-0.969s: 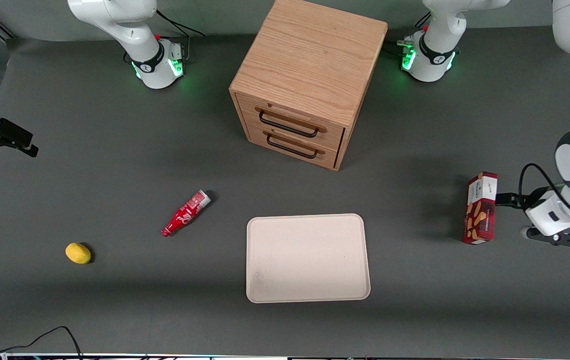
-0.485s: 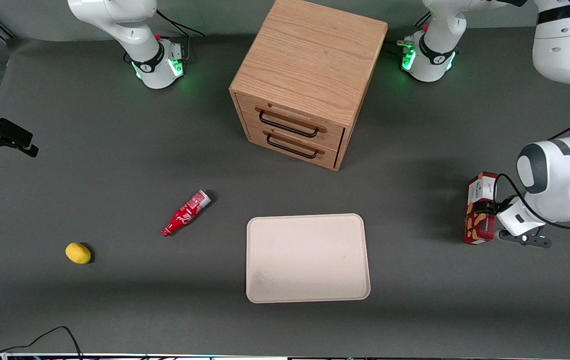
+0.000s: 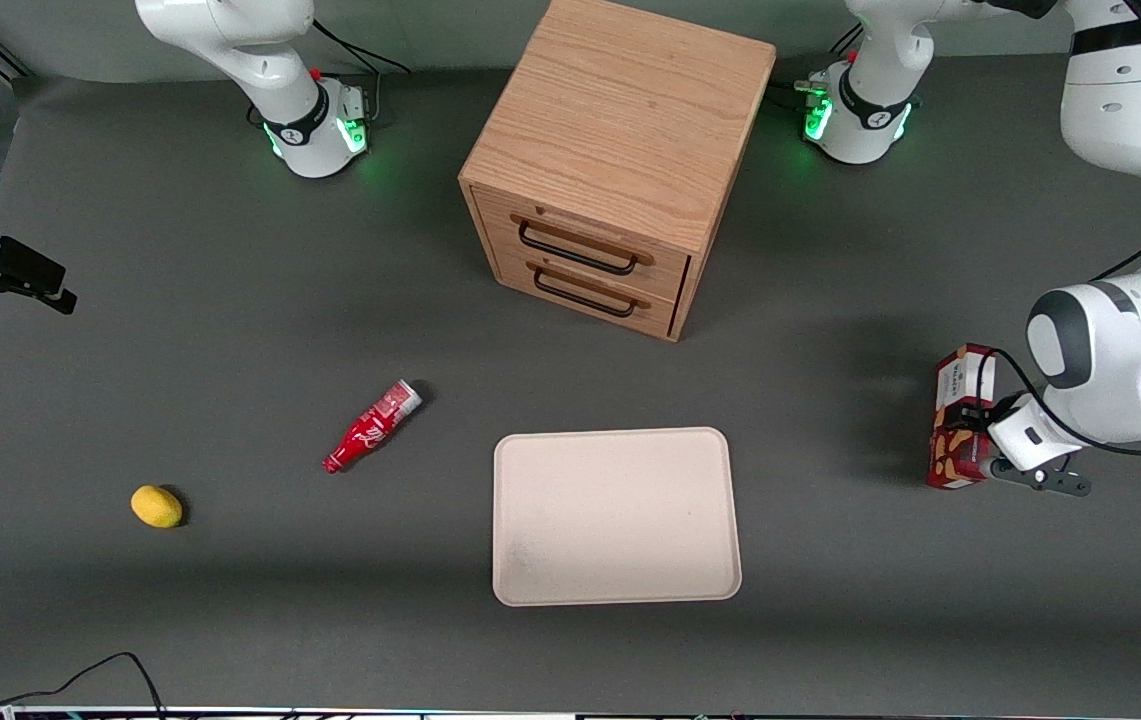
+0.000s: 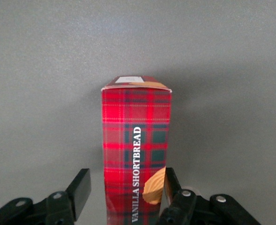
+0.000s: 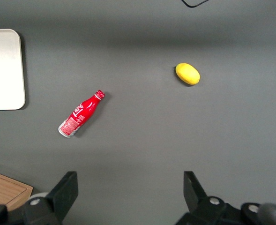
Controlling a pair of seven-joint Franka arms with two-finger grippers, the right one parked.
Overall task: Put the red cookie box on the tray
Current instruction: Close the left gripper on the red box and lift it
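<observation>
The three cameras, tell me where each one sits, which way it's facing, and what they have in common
Front view: high at the table's front, looking down on tray, wooden drawer cabinet, both arm bases and gripper at the red cookie box.
Left wrist view: on the working arm, facing the box standing between its open fingers.
Right wrist view: on the parked arm, looking down at red bottle, lemon, tray corner.
Shared: front and left wrist show the box; front and right wrist show the bottle, lemon, tray.

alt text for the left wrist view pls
A red cookie box in dark red plaid, printed "VANILLA SHORTBREAD", lies on the grey table between the open jaws of the gripper. One jaw sits at the box's side; the other stands apart from it.
</observation>
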